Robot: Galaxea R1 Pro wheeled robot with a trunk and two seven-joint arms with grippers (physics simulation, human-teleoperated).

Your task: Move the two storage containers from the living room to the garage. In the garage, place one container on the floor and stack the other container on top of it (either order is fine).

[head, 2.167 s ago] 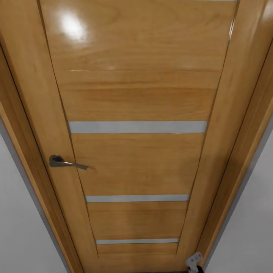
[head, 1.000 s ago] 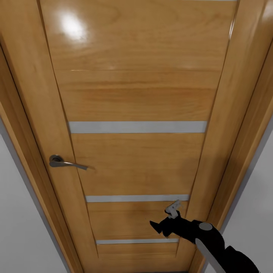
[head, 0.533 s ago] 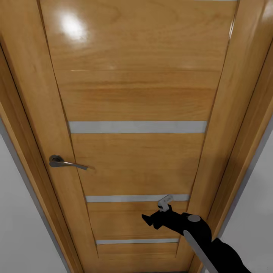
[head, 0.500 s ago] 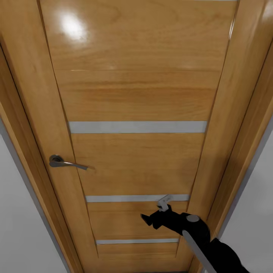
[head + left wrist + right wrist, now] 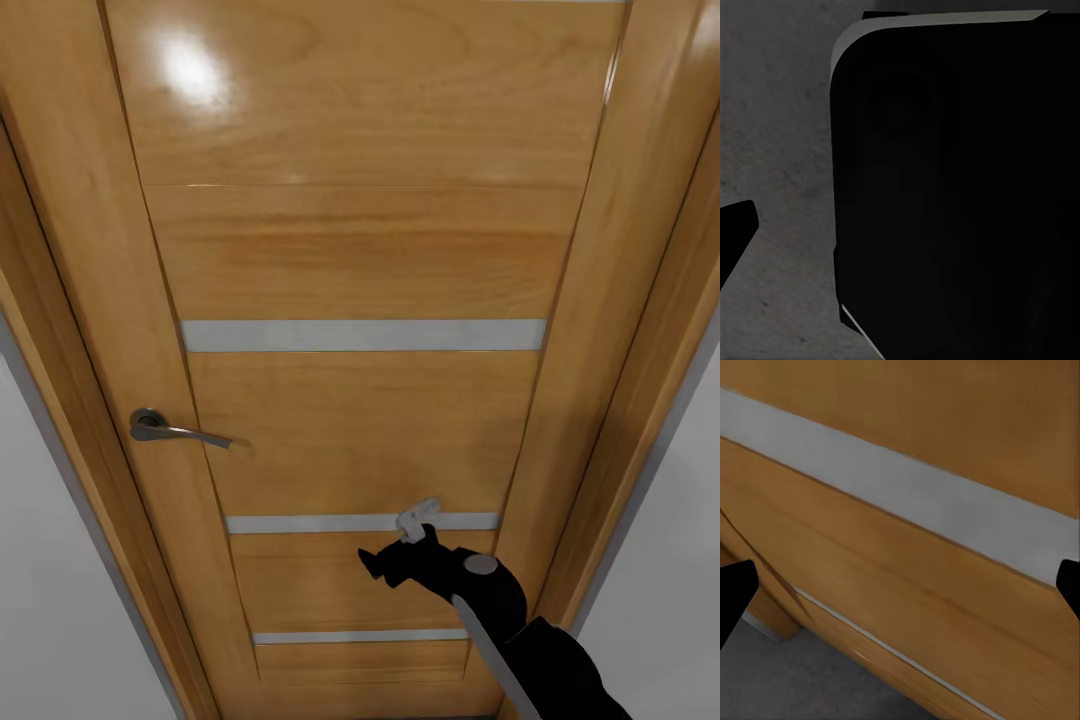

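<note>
- Honey-coloured wood fills my sight: a panel door (image 5: pixel 360 260) with three pale grey strips across it, standing shut just ahead of my right pincer (image 5: pixel 385 565).
- A grey lever handle (image 5: pixel 165 428) sits well off to that pincer's left and higher.
- My right pincer is spread wide with nothing in it; through my right wrist camera its two dark fingertips (image 5: pixel 733 596) flank a grey strip (image 5: pixel 907 495).
- Dark grey mottled floor (image 5: pixel 780 150) lies below my left arm; a black block hides the rest, so I cannot tell my left pincer's state.
</note>
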